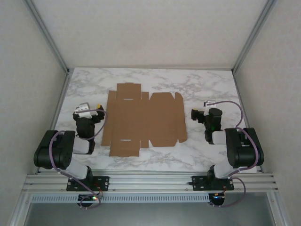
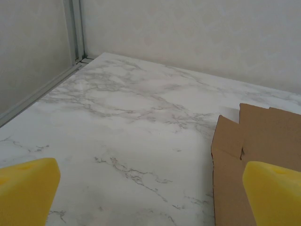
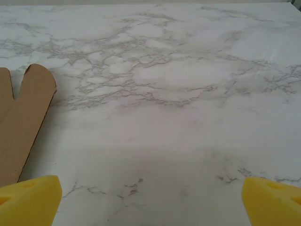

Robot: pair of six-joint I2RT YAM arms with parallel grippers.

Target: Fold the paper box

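Top external view: the marble table [image 1: 207, 84] takes up most of the floor, and the paper box [image 1: 143, 125] lies flat and unfolded at its middle, flaps spread out, between the two arms. The left gripper [image 1: 86, 108] is just beside the box's left edge and the right gripper [image 1: 197, 114] is near its right flaps, neither touching it. In the wrist views each gripper's yellow pads [image 2: 275, 194] stand wide apart, holding nothing.

This is looking like a robotics lab cell: plain white panels [image 1: 150, 28] and aluminium rails [image 1: 150, 179] are enclosing a marble-patterned table [image 1: 207, 84]
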